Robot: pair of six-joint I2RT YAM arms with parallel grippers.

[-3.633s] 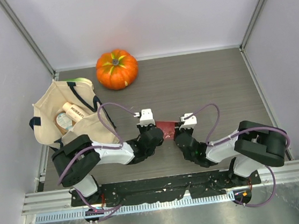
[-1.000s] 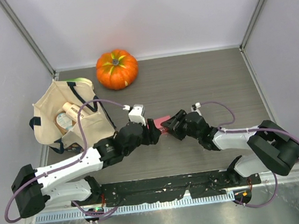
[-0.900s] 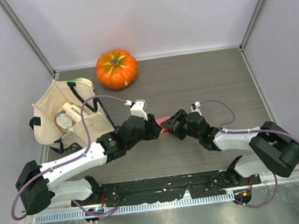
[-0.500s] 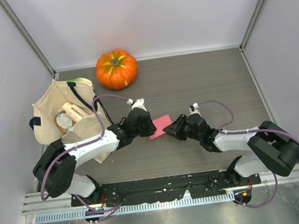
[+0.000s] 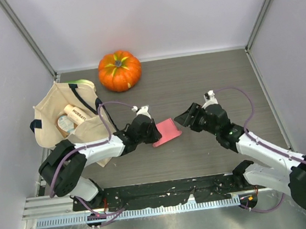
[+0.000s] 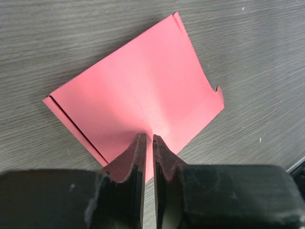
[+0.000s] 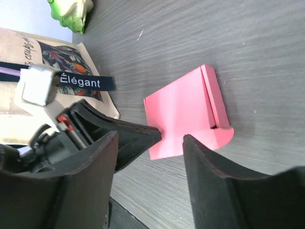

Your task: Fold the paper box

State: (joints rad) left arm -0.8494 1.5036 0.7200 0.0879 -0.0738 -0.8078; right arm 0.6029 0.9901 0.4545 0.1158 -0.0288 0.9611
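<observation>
The paper box (image 5: 166,131) is a pink-red sheet folded flat on the dark table, with a narrow flap along one side (image 7: 215,98). My left gripper (image 5: 154,132) reaches it from the left. Its jaws stand almost together, pressing on top of the sheet. The notched corner (image 6: 218,93) lies free on the table. My right gripper (image 5: 184,116) hangs open just off the sheet's upper right corner, touching nothing. In the right wrist view (image 7: 150,138) its fingers frame the paper box (image 7: 183,114) and the left gripper's black tip.
An orange pumpkin (image 5: 119,70) sits at the back. A beige tote bag (image 5: 68,121) with packets inside lies at the left, close behind my left arm. A green item (image 7: 69,10) rests by the bag. Walls close in the table on three sides.
The left jaws have closed on top of the sheet. The right gripper has let go, opened and risen. The sheet has settled flat on the table.
</observation>
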